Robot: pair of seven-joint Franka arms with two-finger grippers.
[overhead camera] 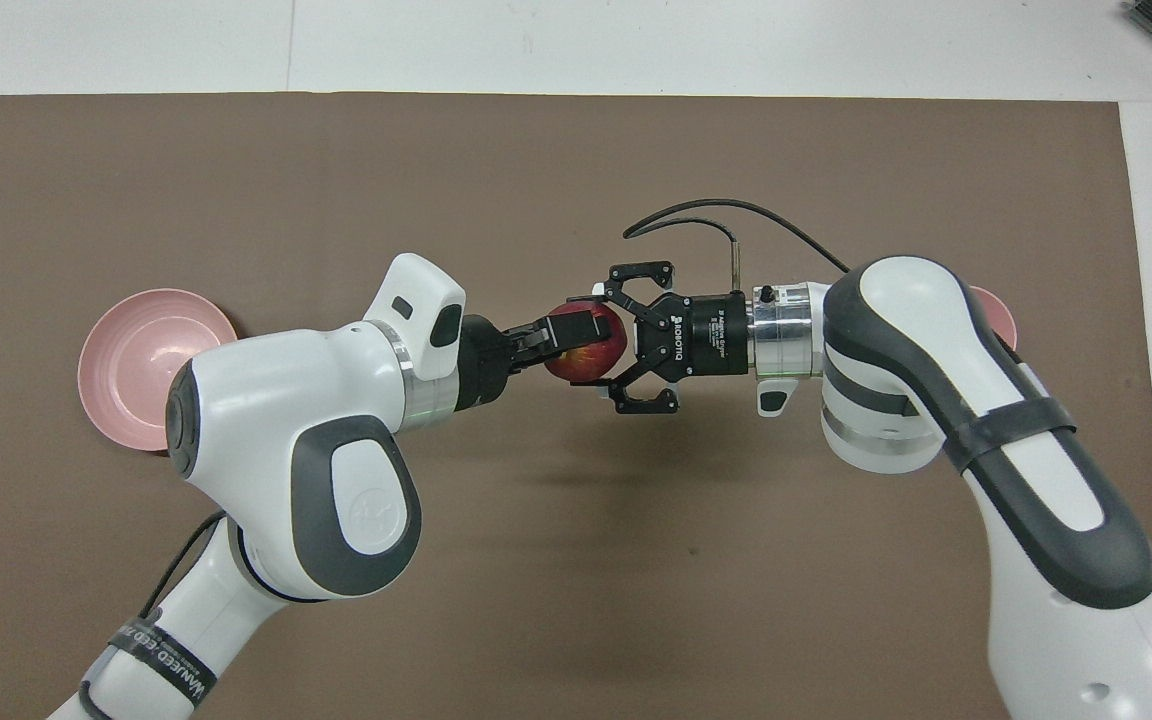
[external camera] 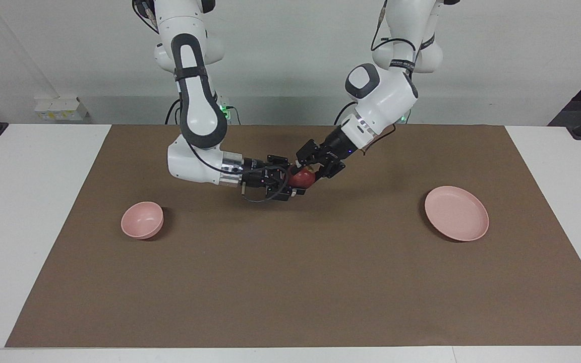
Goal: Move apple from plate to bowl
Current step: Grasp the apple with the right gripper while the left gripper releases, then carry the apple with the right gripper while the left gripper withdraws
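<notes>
while midair, apple (overhead camera: 586, 352) between both jaws

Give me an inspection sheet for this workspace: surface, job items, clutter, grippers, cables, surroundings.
Surface: brown mat on a white table.
Job's things: apple in the air over the mat's middle; plate empty, toward the left arm's end; bowl empty, toward the right arm's end.
Clutter: nothing seen.
Grippers: left gripper shut on the apple; right gripper at the apple too.
Cables: black cable loops off the right wrist.
Surroundings: white wall, socket box.
</notes>
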